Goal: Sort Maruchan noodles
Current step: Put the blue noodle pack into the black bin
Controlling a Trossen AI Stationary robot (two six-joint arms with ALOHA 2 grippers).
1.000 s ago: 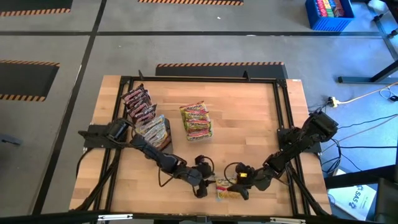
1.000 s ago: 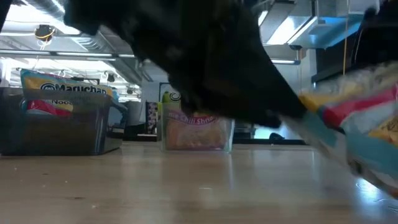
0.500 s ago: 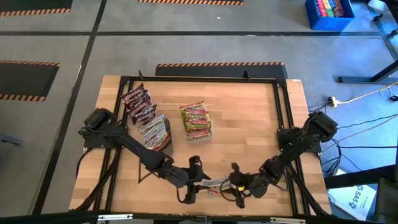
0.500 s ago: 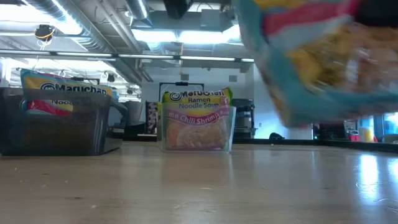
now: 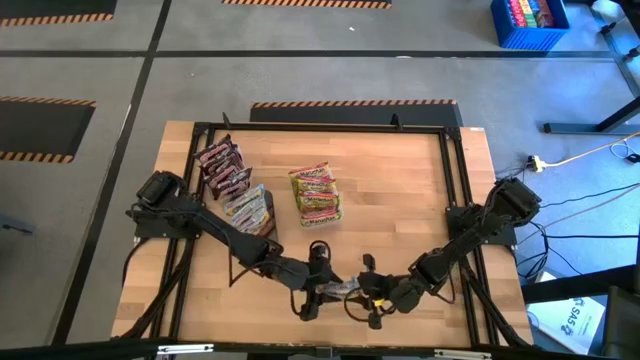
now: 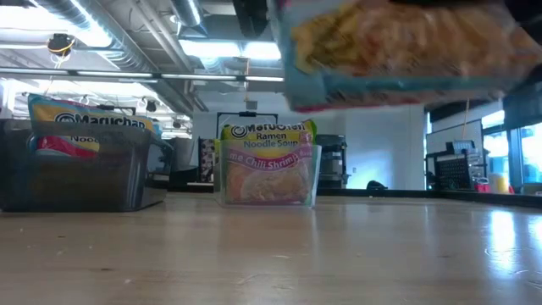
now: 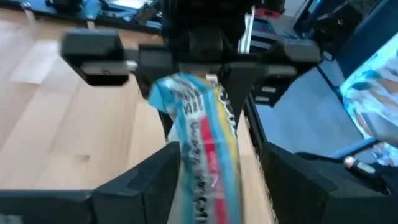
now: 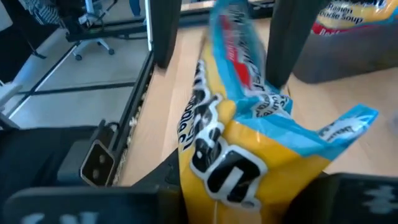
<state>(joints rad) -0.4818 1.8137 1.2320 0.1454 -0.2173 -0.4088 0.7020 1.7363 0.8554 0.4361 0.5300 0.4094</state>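
One Maruchan packet (image 5: 346, 290), yellow, blue and red, hangs in the air near the table's near edge between my two grippers; it shows high in the low view (image 6: 398, 47). My right gripper (image 8: 249, 186) is shut on one end. My left gripper (image 7: 214, 186) is open, with a finger on either side of the packet's other end (image 7: 199, 149), and I cannot tell whether they touch it. Farther back, maroon packets (image 5: 222, 165), silvery ones (image 5: 248, 208) and yellow-green ones (image 5: 316, 192) stand in clear trays. My right gripper pinches the packet's yellow end (image 8: 239, 149) between its two fingers, coming roughly level from the table's right. The packet is lifted clear of the table and reaches out toward my left gripper, roughly level in the low view.
A clear tray (image 6: 267, 174) with an upright yellow packet and a darker tray (image 6: 80, 165) with packets stand farther back on the table. The black frame rail (image 5: 450, 200) runs around the tabletop. Bare wood (image 5: 400, 200) lies between the trays and the right rail.
My right gripper has lifted the packet off the table near the near edge and carried it a little toward the table's left. The packet has come up from a slant to roughly level. My left gripper has shifted so its fingers stand around the packet's free end.
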